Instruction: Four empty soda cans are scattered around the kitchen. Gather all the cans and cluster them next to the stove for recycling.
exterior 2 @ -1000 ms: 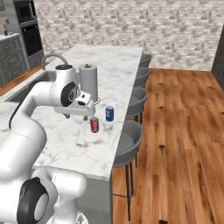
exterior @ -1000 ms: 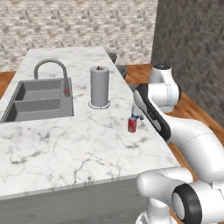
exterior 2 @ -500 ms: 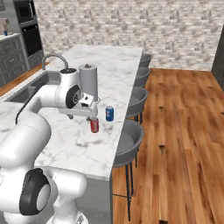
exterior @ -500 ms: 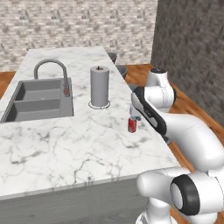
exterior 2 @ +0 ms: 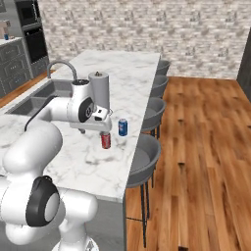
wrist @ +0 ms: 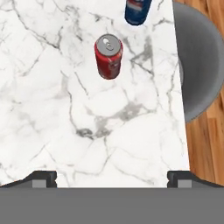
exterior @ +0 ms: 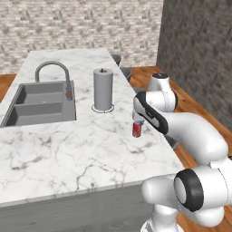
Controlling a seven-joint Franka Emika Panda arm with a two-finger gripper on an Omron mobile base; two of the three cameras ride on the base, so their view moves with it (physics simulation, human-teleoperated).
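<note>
A red soda can (wrist: pixel 108 56) stands upright on the white marble island, near its stool-side edge, also seen at the red can (exterior: pixel 137 129) (exterior 2: pixel 105 140). A blue soda can (exterior 2: pixel 122 127) stands a little beyond it, closer to the edge, and its lower part shows as the blue can (wrist: pixel 138 11) at the top of the hand view. My gripper (wrist: pixel 111 179) (exterior 2: pixel 103 131) (exterior: pixel 136 119) hangs well above the counter, short of the red can, pointing down. It is open, fingertips (wrist: pixel 43 178) wide apart with nothing between them. The stove is out of view.
A tall grey paper towel roll (exterior: pixel 103 89) (exterior 2: pixel 99 90) stands behind the cans. The sink (exterior: pixel 38 102) and faucet (exterior: pixel 54 72) lie on the island's far side. Grey stools (exterior 2: pixel 147 157) line the island edge, above a wooden floor. A black wall oven (exterior 2: pixel 34 39) stands at the back left.
The gripper has come down and a little sideways toward the red can, staying open. Both cans stand where they were.
</note>
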